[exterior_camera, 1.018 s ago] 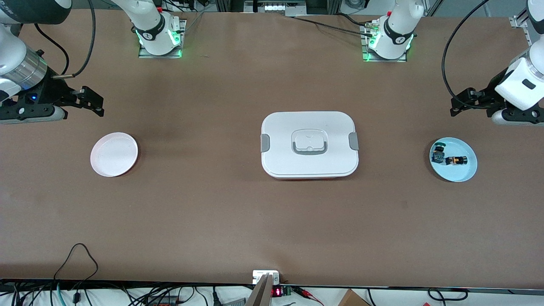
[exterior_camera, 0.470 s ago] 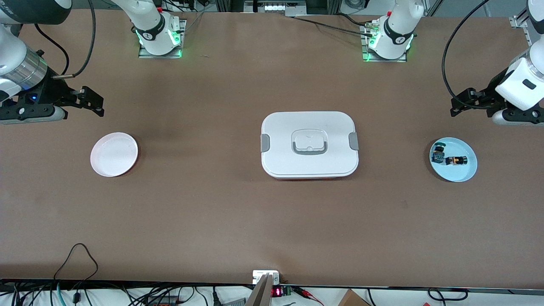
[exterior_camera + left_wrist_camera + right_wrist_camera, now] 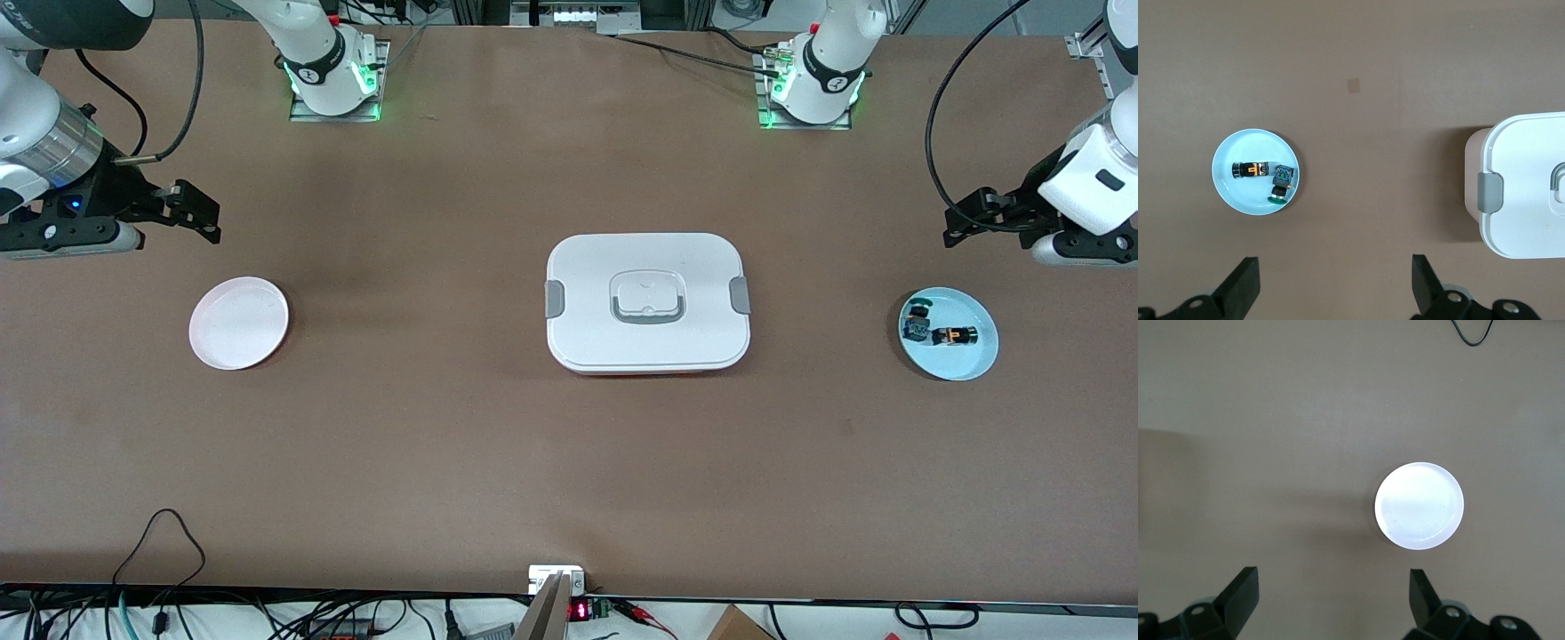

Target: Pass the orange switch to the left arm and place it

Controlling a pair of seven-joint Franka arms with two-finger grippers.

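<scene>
Task was barely started: the orange switch (image 3: 954, 335) lay untouched in the light blue plate (image 3: 971, 360) near the tabletop edge at the left arm's end, touching or just beside the blue-green switch (image 3: 915, 325) in that same plate; the left wrist view showed them the same way, orange switch (image 3: 1253, 169) next to blue-green switch (image 3: 1281, 181). Nothing had been picked up, no handover done. The white plate (image 3: 238, 322), probably the goal, sat bare near the tabletop edge at the right arm's end, also seen at (image 3: 1419, 506). The box (image 3: 647, 302) stood mid-tabletop between the two plates, lid on and clipped. The left hand (image 3: 951, 224) hovered open and empty over the tabletop close to the left arm's end edge, above a spot farther from the front camera than the blue plate. The right hand (image 3: 212, 222) hovered open and empty near the right arm's end edge, above a spot farther from the camera than the white plate. Left to do, by my judgement: grasp, carry round or over the box, pass, place. Against the earlier frames, both hands had hardly shifted at all; switches, plates and box had not moved.
</scene>
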